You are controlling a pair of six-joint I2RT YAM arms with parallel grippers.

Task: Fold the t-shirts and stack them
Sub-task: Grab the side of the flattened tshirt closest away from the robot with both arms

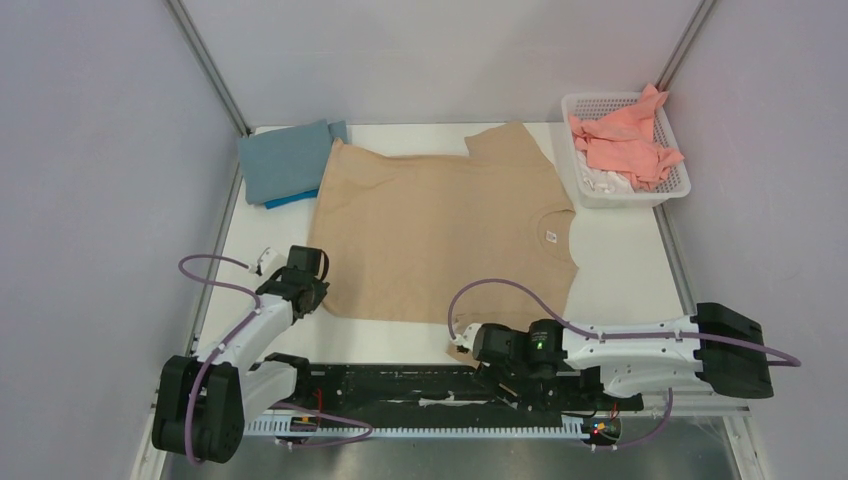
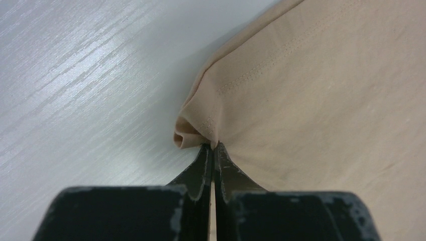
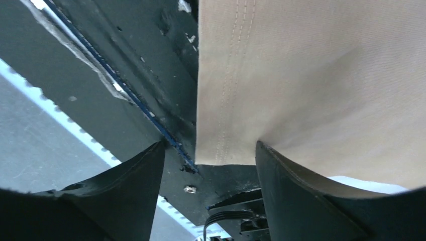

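Nearest, at the counter's [image 1: 620,270] near edge, the right pincer [image 3: 210,148] stands wide, its jaws either side of a stitched hem of the beige t-shirt [image 3: 311,75]. That hem overhangs the black base frame [image 3: 140,65], and nothing is clamped there yet. The hem corner sits only just between the tips, so a closing bite would probably be shallow and could miss or slip as the cloth takes load. The overhanging cloth might also catch on the frame's hardware when lifted. Towards the near-left corner, the left pincer [image 2: 213,145] is closed on a small bunched corner of the same shirt, held at the very tips. A quick pull could tug that pinch free. If one side rises before the other, the shirt, which is spread flat across the middle of the counter, would likely skew and fold crooked. Further off, its far-left corner lies against or slightly over the folded grey-blue t-shirt [image 1: 285,160], which sits on a bright blue t-shirt [image 1: 290,201] at the far-left corner. Dragging the beige cloth could disturb that stack. At the far-right corner its sleeve lies near the basket [image 1: 680,186] holding the pink t-shirt [image 1: 625,140].
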